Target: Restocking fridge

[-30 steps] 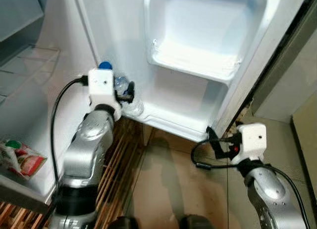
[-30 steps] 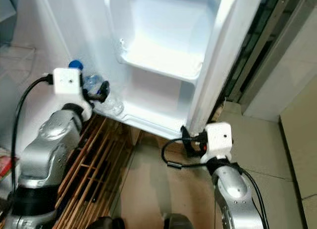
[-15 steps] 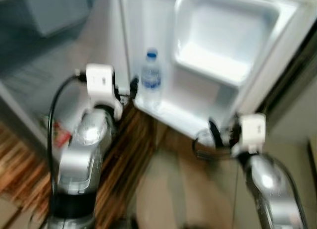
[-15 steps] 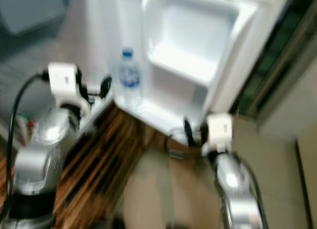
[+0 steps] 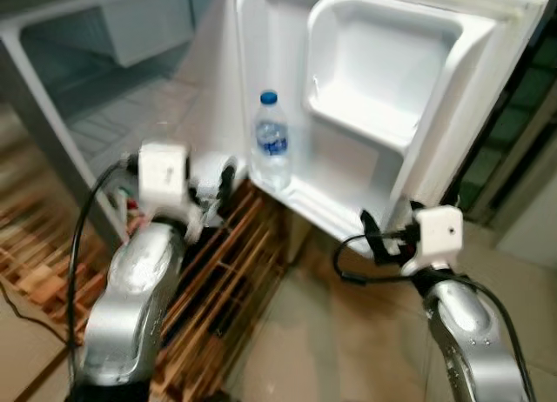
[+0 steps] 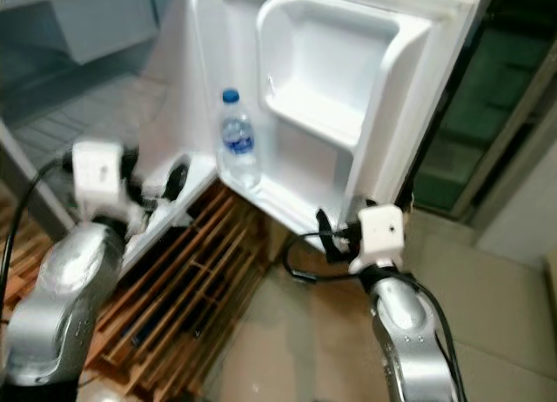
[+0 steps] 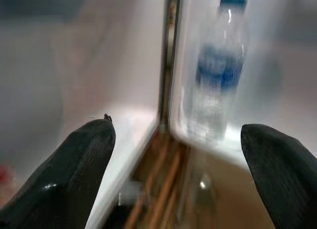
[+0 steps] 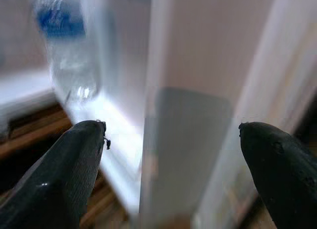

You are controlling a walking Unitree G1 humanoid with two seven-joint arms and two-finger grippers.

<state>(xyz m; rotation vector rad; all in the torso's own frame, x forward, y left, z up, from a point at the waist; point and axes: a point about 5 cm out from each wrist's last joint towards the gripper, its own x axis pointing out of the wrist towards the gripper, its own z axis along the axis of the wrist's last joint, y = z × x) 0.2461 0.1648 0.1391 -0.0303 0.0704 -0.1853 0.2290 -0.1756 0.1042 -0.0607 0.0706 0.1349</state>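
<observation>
One water bottle (image 5: 272, 141) upright in fridge door (image 5: 383, 97) shelf

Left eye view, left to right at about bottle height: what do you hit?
Fridge interior wire shelf → left gripper → water bottle standing upright in the lower door rack → upper door bin → right gripper.

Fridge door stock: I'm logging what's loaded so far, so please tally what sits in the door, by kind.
Water bottles: 1, upright on the bottom door shelf
Other items in the door: 0; upper door bin holds nothing
Total: 1
</observation>
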